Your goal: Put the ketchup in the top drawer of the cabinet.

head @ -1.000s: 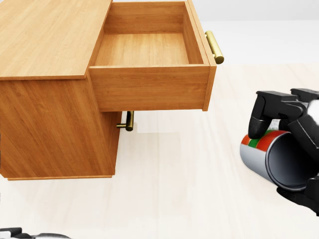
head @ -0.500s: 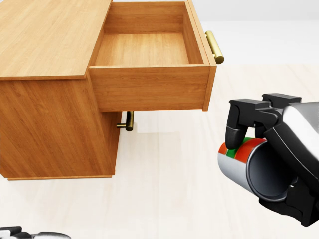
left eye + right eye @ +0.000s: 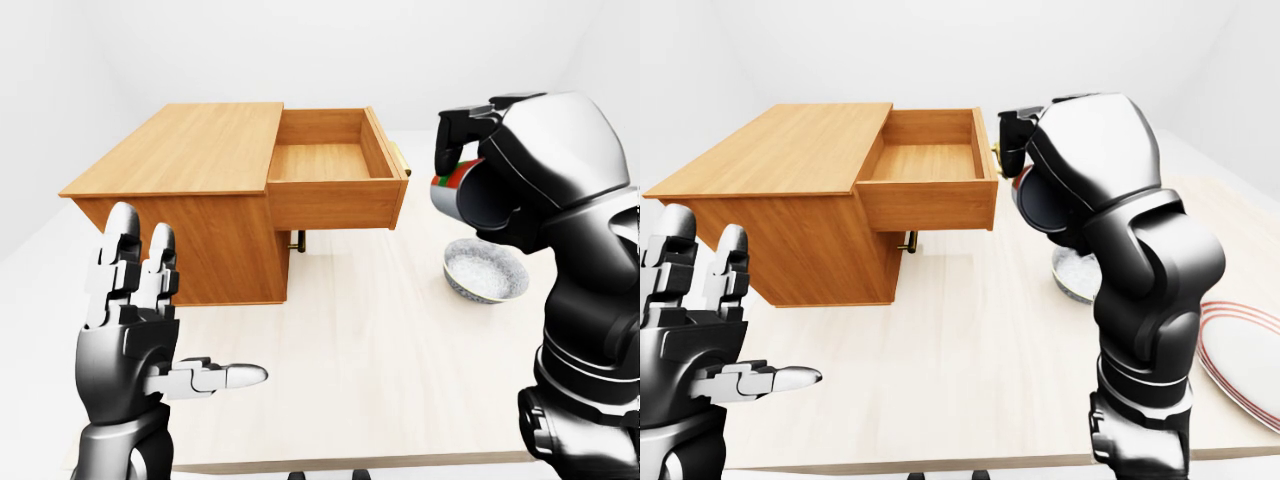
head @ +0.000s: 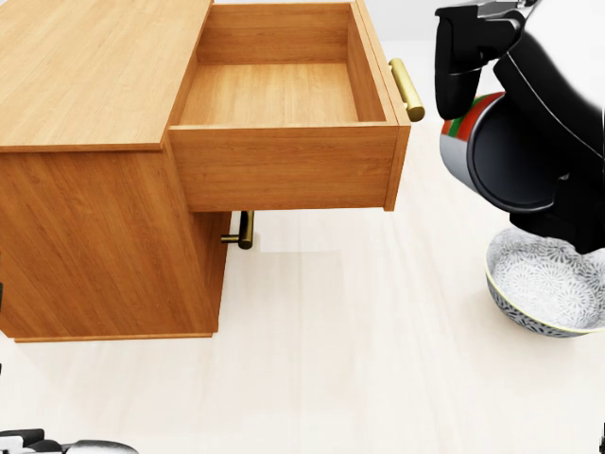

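Note:
The wooden cabinet (image 3: 180, 150) stands on the table at the left, with its top drawer (image 4: 274, 95) pulled open and empty. My right hand (image 4: 470, 106) is shut on the ketchup (image 4: 461, 144), a grey cylinder with a red, green and white label. It holds the ketchup on its side in the air, just right of the drawer's brass handle (image 4: 406, 88) and about level with the drawer rim. My left hand (image 3: 150, 320) is open and empty at the lower left of the left-eye view, away from the cabinet.
A patterned white bowl (image 4: 548, 284) sits on the table below my right hand. A red-rimmed white plate (image 3: 1245, 355) lies at the far right. The lower drawer is closed, and its brass handle (image 4: 244, 230) shows under the open drawer.
My right hand has lifted the ketchup from low at the right up beside the drawer's handle. The bowl it was covering now shows. The cabinet and the camera have not moved.

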{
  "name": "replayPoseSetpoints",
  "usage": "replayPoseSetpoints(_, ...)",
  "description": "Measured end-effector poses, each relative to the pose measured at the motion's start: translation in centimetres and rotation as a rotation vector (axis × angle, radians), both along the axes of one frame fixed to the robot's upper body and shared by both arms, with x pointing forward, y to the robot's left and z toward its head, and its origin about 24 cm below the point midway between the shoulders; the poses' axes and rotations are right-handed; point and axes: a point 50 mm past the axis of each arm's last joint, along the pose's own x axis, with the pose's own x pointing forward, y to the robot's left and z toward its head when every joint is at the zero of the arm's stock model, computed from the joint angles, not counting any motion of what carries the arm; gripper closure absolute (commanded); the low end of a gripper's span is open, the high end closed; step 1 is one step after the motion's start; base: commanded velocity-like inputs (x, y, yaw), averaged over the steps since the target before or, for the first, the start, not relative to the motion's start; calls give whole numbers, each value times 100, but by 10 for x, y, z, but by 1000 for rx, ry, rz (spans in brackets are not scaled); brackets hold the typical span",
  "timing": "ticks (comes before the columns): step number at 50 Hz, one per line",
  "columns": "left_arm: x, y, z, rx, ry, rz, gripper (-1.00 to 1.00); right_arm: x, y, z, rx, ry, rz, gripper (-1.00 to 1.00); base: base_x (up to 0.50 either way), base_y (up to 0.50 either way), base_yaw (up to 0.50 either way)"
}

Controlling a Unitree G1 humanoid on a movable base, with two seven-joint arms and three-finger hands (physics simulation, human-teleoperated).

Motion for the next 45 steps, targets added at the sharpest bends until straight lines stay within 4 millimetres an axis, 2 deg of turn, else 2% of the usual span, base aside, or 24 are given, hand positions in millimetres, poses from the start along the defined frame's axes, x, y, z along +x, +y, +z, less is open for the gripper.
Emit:
replayPoseSetpoints(13,1,1,0,-2,-3,4,-100,37,-2,47,42,-9,-22,100,0,0,0)
replayPoseSetpoints(26,0,1,1,-3,-9,7,-100,71,4,93,150,71,72,100,0,0,0)
replayPoseSetpoints(36,-1,2,3,-3,-17,10,-100,100,7,112,274,220,172,100,0,0,0)
replayPoseSetpoints(45,-2,2,4,-3,-21,9,-100,124,13,116,398,386,257,100,0,0,0)
